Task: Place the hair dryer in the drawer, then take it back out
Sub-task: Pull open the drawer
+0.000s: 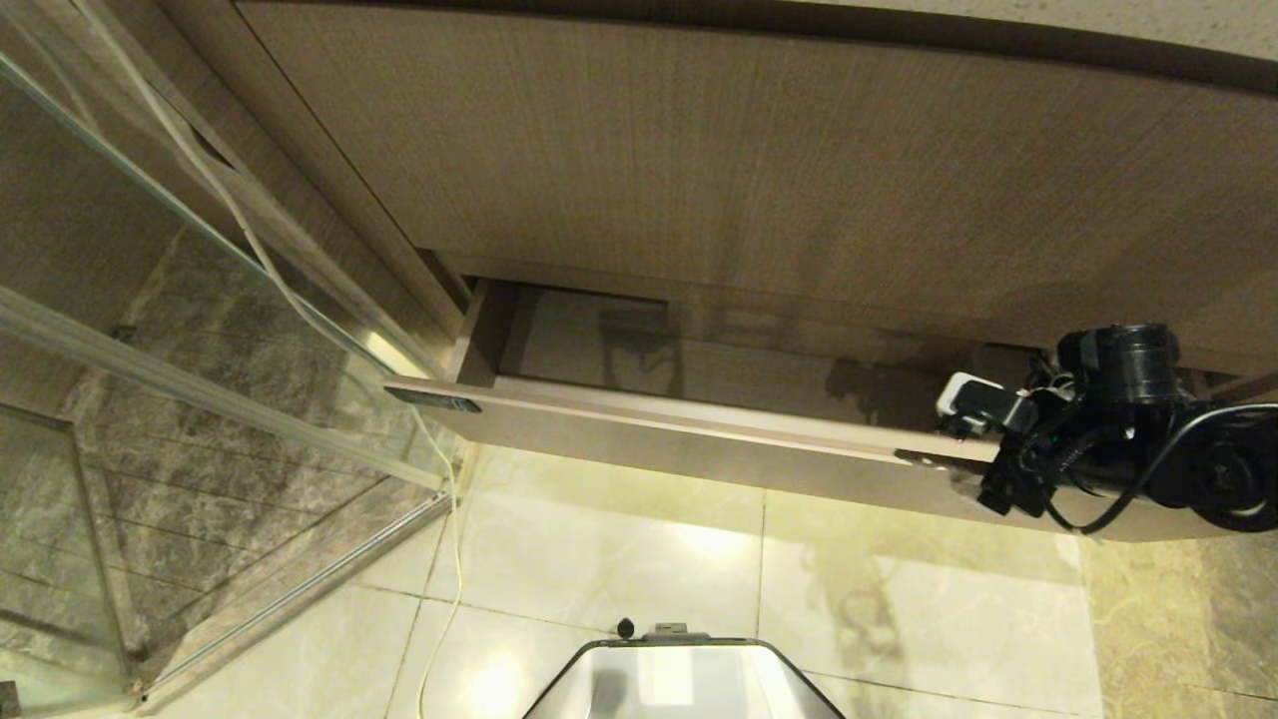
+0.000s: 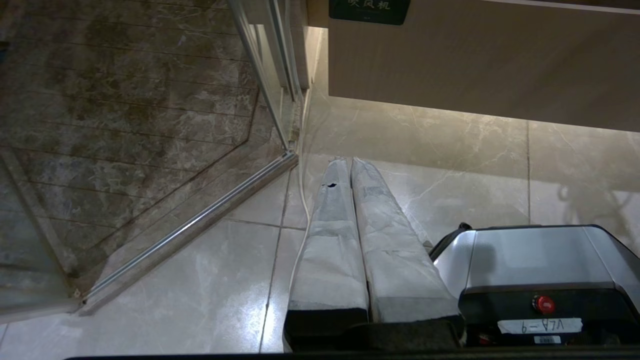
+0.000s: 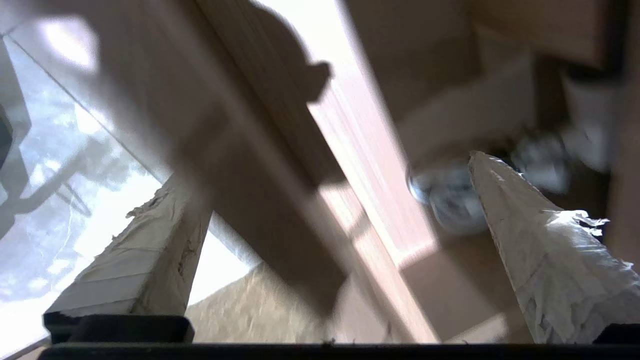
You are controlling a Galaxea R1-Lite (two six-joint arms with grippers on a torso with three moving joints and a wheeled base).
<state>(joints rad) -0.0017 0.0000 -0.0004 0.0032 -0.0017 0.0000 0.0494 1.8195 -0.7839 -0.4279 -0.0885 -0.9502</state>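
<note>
The drawer (image 1: 699, 439) stood pulled out beneath the tall wood-grain panel (image 1: 759, 170), its small black plate (image 1: 434, 400) at the left end of the front. The right gripper (image 3: 330, 200) hung over the drawer's right end, its taped fingers (image 3: 550, 250) spread wide and straddling the drawer's front edge, one outside over the floor (image 1: 699, 559), one inside. They held nothing. In the right wrist view the hair dryer (image 3: 450, 200) showed as a blurred pale shape lying inside the drawer, just beside the inner finger, with what looked like its bundled cord deeper in the drawer.

The step in hand appeared to be the retrieval. To do it well, the gripper would need to clear the drawer front and bring both fingers inside, centre them across the barrel or handle rather than the loose cord, then close firmly before lifting straight up.

The left gripper (image 2: 350, 235) hung parked low beside the robot's base (image 2: 540, 270), below the drawer front, fingers together.
</note>
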